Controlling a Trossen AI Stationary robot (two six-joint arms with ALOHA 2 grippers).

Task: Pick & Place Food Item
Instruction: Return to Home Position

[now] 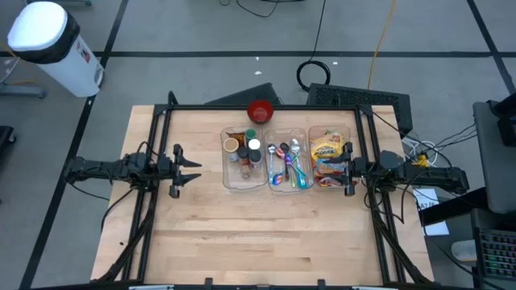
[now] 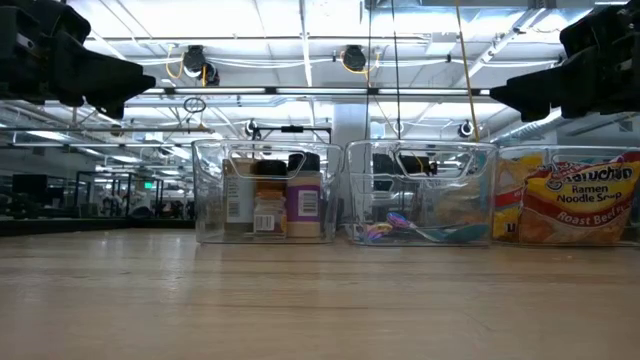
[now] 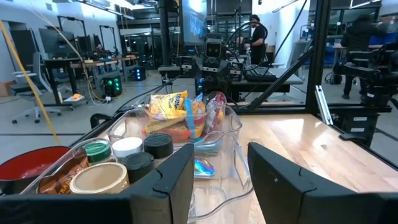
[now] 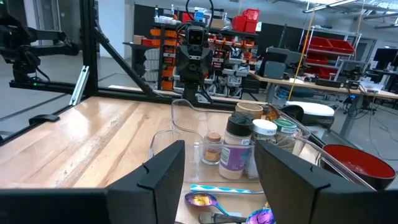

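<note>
Three clear bins stand side by side on the wooden table. The left bin (image 1: 243, 159) holds jars and spice bottles, the middle bin (image 1: 289, 167) holds spoons, and the right bin (image 1: 329, 157) holds food packets, among them a ramen noodle packet (image 2: 578, 200). My left gripper (image 1: 192, 167) hovers open to the left of the bins, pointing level at them (image 3: 221, 165). My right gripper (image 1: 347, 171) hovers open at the right bin's right rim, pointing level over the bins (image 4: 221, 165). Both hang well above the table in the low view and hold nothing.
A red bowl (image 1: 260, 110) sits at the table's far edge behind the bins. A black frame (image 1: 242, 107) runs around the table's far and side edges. Bare wood stretches across the near half of the table (image 1: 258, 242).
</note>
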